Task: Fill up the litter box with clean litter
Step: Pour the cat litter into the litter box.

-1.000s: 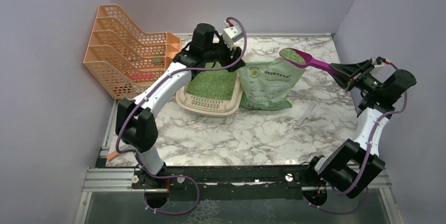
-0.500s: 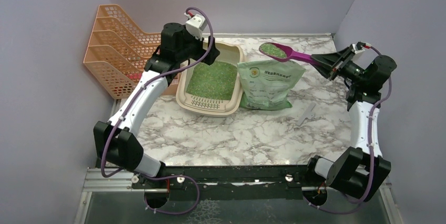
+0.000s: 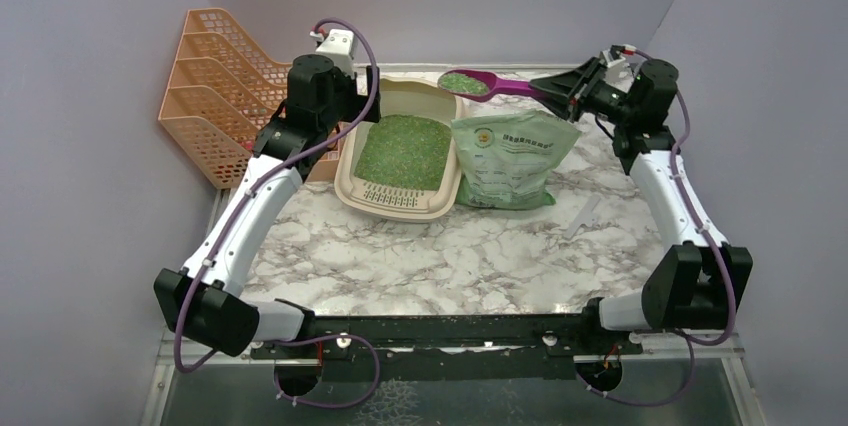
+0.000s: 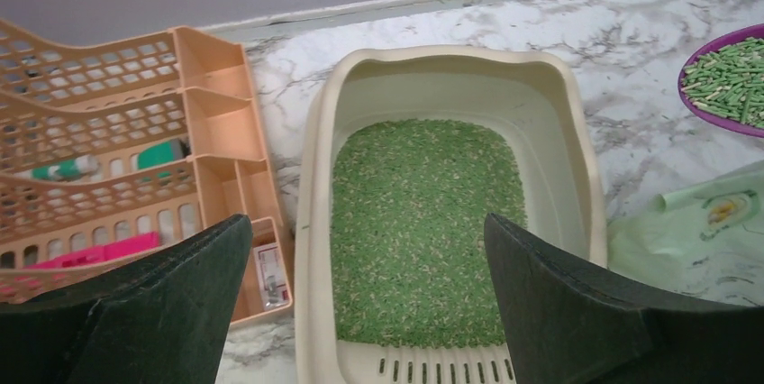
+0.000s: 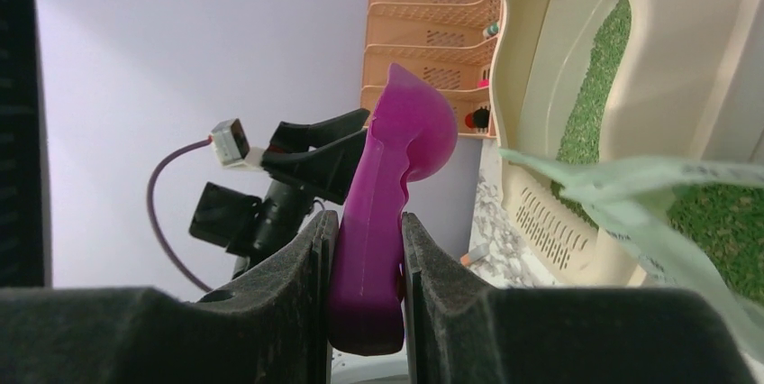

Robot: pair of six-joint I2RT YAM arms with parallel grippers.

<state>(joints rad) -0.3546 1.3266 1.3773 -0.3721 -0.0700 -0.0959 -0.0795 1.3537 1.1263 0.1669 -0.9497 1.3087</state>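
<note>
light: bright, even | shadows: soft, faint | wrist foregrounds: slightly blurred

litter box (image 3: pixel 400 202): smooth beige plastic — matt | scoop (image 3: pixel 512 93): glossy magenta plastic | bag (image 3: pixel 510 161): soft translucent green film | table (image 3: pixel 450 256): smooth, marble-patterned | rack (image 3: pixel 215 106): orange plastic mesh

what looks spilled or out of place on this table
Nothing looks spilled on the marble tabletop. The stray items are a small orange item at the table's front left and a small pale grey strip lying loose right of the soft translucent green plastic litter bag; too small to identify.
</note>
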